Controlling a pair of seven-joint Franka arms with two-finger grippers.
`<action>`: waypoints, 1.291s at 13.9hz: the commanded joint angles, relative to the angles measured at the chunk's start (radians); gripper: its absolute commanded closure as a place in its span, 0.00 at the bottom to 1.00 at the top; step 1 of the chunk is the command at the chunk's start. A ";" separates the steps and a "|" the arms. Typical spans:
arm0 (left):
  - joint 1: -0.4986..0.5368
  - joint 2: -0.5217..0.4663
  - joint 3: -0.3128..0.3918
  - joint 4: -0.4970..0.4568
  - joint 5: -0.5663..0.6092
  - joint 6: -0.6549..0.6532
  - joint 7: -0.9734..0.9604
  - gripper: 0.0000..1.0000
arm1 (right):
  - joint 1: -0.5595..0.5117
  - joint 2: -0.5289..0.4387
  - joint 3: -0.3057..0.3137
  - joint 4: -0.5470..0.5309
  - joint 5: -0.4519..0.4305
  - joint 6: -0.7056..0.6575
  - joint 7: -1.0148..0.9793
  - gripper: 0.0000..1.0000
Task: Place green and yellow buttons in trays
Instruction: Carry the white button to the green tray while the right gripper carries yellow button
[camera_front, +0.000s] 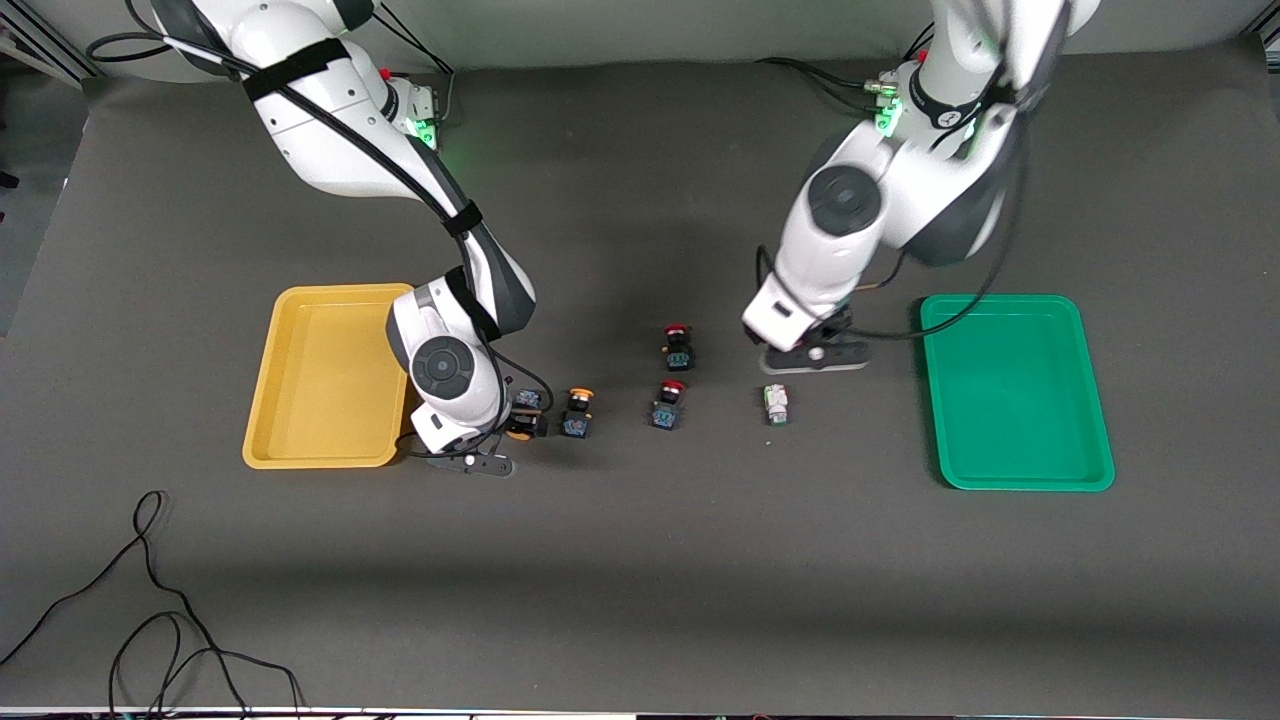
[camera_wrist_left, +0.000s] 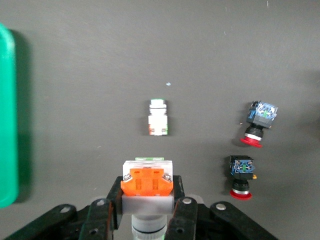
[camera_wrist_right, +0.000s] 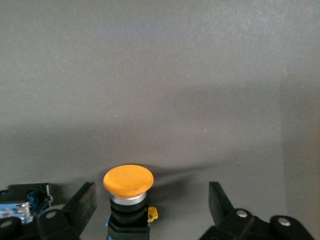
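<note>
Yellow tray by right arm; green tray by left arm; 2 red-capped buttons between.

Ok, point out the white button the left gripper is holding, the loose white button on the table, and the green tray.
held white button (camera_wrist_left: 147, 181), left wrist view, on its orange face.
loose white button (camera_front: 776, 403), front view, on its white body.
green tray (camera_front: 1010, 400), front view, on its bare floor.

No readable text, label, brand, number or sign in any view; the buttons, the trays, the arms and the table carry nothing legible.
</note>
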 joint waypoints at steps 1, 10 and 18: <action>0.097 -0.067 -0.003 0.017 -0.069 -0.095 0.094 0.75 | 0.019 0.015 -0.010 0.016 0.007 0.007 0.027 0.01; 0.506 -0.109 -0.001 -0.010 -0.033 -0.218 0.527 0.75 | 0.035 0.015 -0.004 0.013 0.040 0.011 0.025 0.31; 0.539 0.138 -0.001 -0.288 0.070 0.388 0.581 0.74 | 0.045 -0.003 -0.006 0.008 0.040 0.019 0.030 1.00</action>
